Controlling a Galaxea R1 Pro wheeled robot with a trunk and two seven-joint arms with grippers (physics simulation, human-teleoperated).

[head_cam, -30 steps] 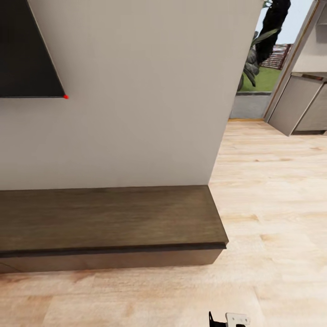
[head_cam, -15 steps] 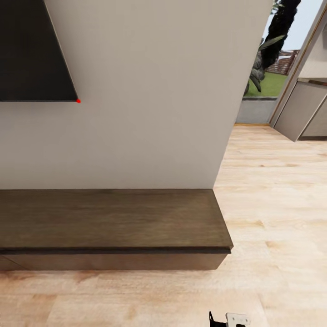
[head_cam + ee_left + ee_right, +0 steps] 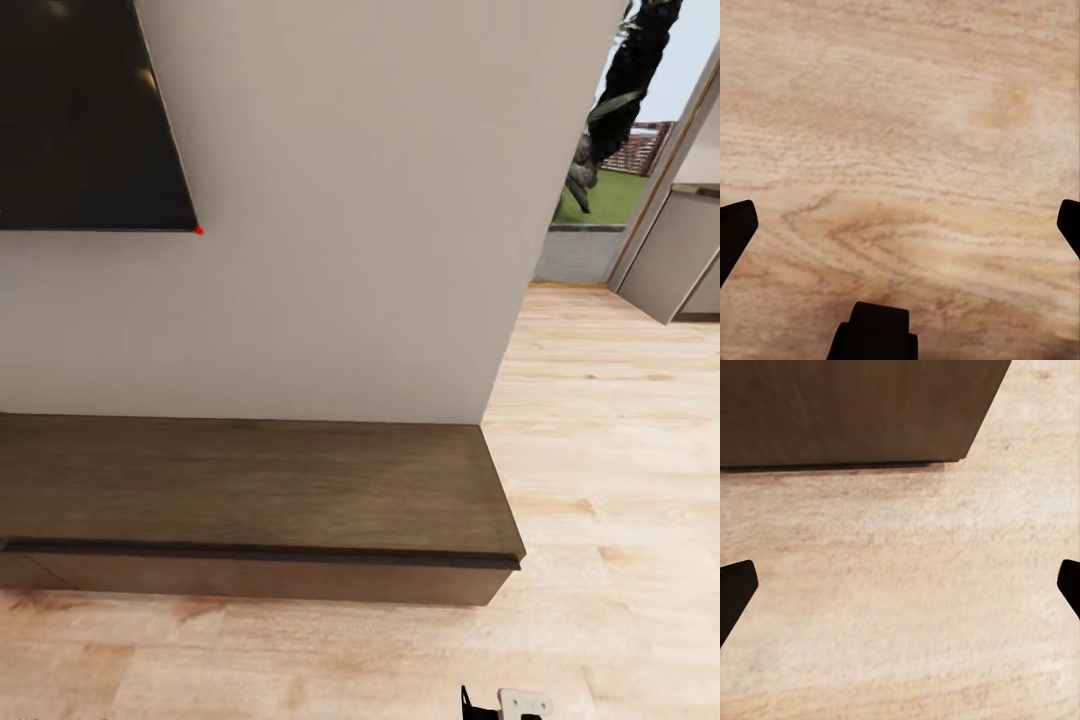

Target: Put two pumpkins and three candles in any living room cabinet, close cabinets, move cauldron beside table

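Against the wall, the dark screen [image 3: 85, 110] is hanging above the cabinet [image 3: 250, 490], which is sitting shut. Both the left gripper [image 3: 900, 225] and right gripper [image 3: 900, 585] are hanging spread and empty over the floor [image 3: 600, 480]. Driving closer is risking bumping the cabinet's corner.

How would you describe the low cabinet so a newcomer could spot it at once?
Start at the pale wall bearing the black screen. Running along its foot on the light wooden floor is the cabinet. It is the one long, low, dark brown wood unit, with flat fronts and no handles.
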